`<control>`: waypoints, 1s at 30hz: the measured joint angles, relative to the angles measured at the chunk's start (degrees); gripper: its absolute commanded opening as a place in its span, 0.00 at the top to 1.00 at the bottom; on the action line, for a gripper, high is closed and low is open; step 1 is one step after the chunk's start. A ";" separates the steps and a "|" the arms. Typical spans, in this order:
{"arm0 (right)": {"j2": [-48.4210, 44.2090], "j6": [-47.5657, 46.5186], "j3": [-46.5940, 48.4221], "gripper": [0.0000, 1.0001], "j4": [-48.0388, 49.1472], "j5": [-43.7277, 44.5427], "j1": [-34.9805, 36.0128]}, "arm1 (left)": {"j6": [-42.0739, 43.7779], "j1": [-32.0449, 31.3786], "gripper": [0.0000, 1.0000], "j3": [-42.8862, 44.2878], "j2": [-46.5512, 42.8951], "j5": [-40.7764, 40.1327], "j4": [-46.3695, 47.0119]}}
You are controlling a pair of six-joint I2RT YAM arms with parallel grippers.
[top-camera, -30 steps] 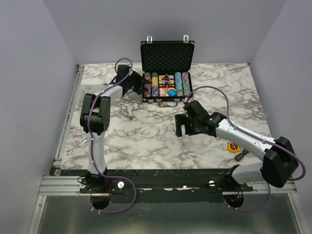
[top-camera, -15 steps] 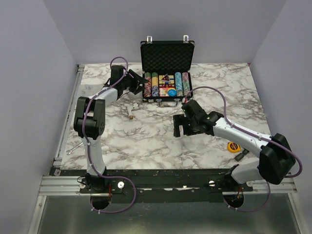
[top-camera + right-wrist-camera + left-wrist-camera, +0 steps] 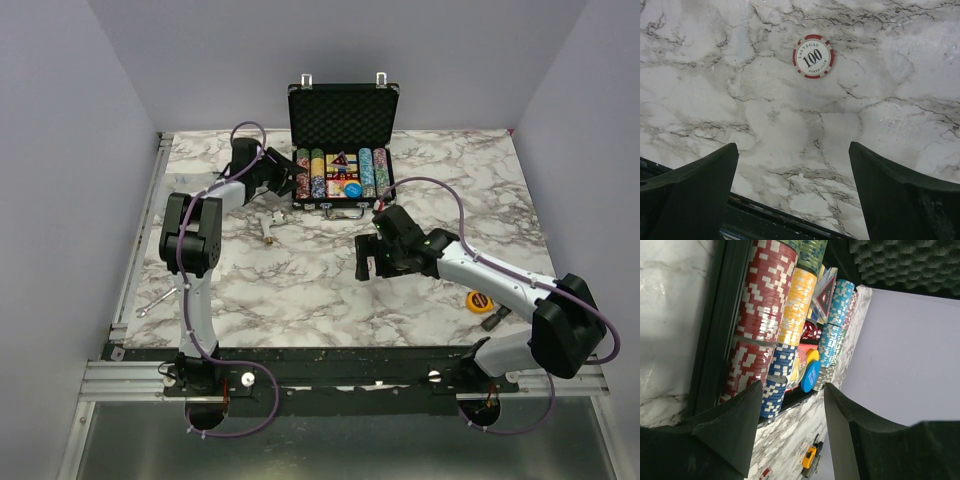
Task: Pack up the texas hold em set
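Observation:
The texas hold em set is a black briefcase [image 3: 343, 205] lying open at the back of the table, its foam-lined lid [image 3: 343, 118] upright. Multicoloured chip rows [image 3: 340, 172] fill it. My left gripper [image 3: 283, 178] hovers at the case's left side, open with nothing between its fingers. Its wrist view looks along the red chip row [image 3: 762, 315], the yellow row [image 3: 795, 305] and a blue disc [image 3: 810, 376], past my left gripper [image 3: 792, 387]. My right gripper [image 3: 372, 258] is wide open over the marble in front of the case. A loose red-and-white "100" chip [image 3: 813, 56] lies ahead of my right gripper [image 3: 792, 145].
A yellow-and-black tape measure [image 3: 481, 301] lies at the right near the right arm, also visible as the tape measure [image 3: 809, 458] in the left wrist view. A small white object [image 3: 268, 225] sits left of the case. A metal tool [image 3: 158, 300] lies near the table's left edge.
The left arm's elbow swung left and came partly back while its gripper stayed by the case's left side. The right gripper shifted slightly left.

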 measured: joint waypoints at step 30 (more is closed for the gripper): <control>22.27 20.85 17.81 0.06 -11.56 6.62 -0.02 | 18.88 -5.29 0.29 -9.14 -37.35 8.41 -17.66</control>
